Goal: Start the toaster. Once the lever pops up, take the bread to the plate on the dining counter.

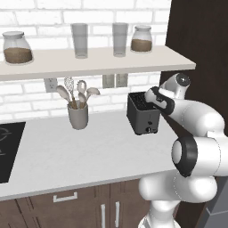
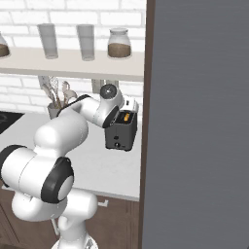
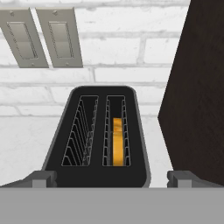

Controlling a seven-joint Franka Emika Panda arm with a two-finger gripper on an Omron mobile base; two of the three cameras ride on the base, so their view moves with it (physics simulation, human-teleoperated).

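Above the toaster (image 3: 99, 135), the claw (image 3: 111, 179) gapes wide; bread (image 3: 117, 141) fills its right slot.

The claw (image 3: 112, 179) hangs over the near end of the toaster (image 3: 101, 135), its tips spread wide to either side of the toaster's body. Below the claw, the bread (image 3: 117, 142) stands sunk in the right-hand slot; the left-hand slot lies beside it. Beyond the toaster, past the claw, two wall plates (image 3: 41, 37) sit side by side on the brick wall. To the claw's right stands a tall panel (image 3: 199, 87). The toaster rests on the counter (image 1: 80, 156), with a utensil holder (image 1: 78, 115) well off to the claw's left and a shelf (image 1: 89, 62) above it.
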